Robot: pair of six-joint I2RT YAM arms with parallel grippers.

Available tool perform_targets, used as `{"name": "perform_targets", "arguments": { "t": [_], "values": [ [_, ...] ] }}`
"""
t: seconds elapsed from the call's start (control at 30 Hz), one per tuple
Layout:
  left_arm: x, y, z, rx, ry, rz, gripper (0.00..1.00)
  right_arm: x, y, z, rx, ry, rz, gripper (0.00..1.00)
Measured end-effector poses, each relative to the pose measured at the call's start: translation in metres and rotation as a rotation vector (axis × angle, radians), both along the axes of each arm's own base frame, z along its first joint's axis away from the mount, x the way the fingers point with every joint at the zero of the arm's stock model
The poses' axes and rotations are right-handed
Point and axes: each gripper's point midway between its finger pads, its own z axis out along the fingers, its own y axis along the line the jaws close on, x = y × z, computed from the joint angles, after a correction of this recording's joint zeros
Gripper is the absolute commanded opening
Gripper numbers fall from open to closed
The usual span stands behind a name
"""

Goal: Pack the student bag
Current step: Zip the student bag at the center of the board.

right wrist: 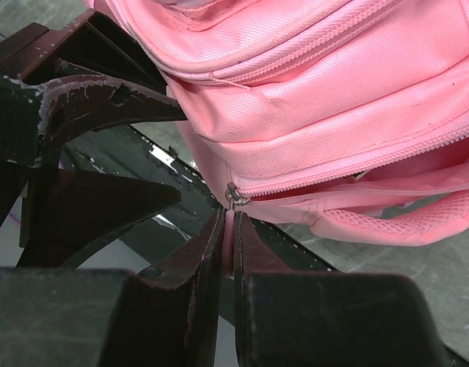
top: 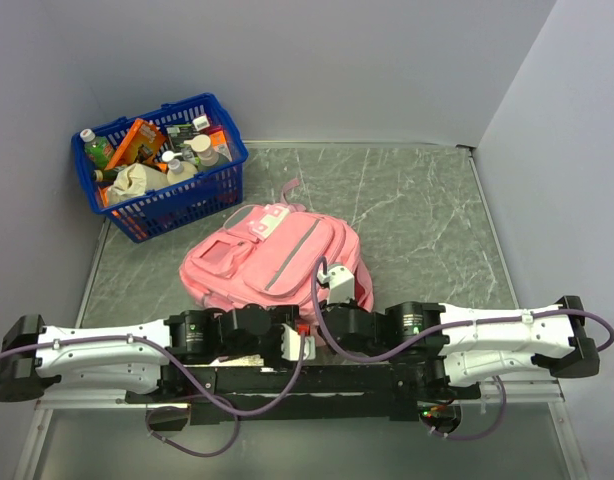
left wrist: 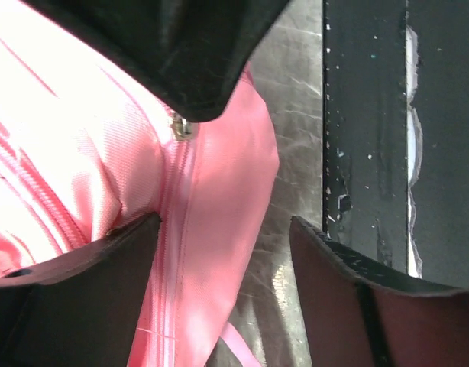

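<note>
Marbled tabletop is carrying the pink, grey-striped student bag; right gripper is pinching its zipper pull, left gripper is standing spread.

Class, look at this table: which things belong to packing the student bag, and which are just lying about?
In the job:
student bag
zip pull, pinched by the right gripper
left gripper, open over the bag's edge

Lying about:
blue basket holding bottles, far left, untouched
</note>
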Motion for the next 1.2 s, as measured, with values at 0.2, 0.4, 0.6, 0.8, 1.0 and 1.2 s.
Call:
{"name": "perform_targets", "arguments": {
  "t": [0.2,0.4,0.6,0.8,1.0,1.2],
  "values": [
    [0.006,-0.001,-0.003,-0.015,-0.014,0.020,0.49,-0.001,0.001,-0.005,0.002,0.002,0.000,0.00],
    [0.019,-0.001,-0.005,-0.035,-0.077,0.047,0.10,-0.008,0.000,-0.017,-0.009,0.030,0.011,0.00],
    [0.017,-0.005,-0.014,-0.042,-0.099,0.013,0.72,-0.011,0.002,-0.021,-0.015,0.032,0.048,0.00],
    [0.003,-0.002,-0.021,-0.017,-0.052,-0.034,0.96,-0.006,0.006,-0.018,-0.039,-0.010,0.094,0.00],
    [0.010,0.006,-0.012,0.020,-0.053,0.009,0.82,-0.003,0.018,-0.011,-0.071,-0.026,0.135,0.00],
    [0.024,0.030,0.025,0.039,-0.013,0.104,0.59,-0.002,0.029,0.012,0.048,-0.016,0.130,0.00]
  ]
}}
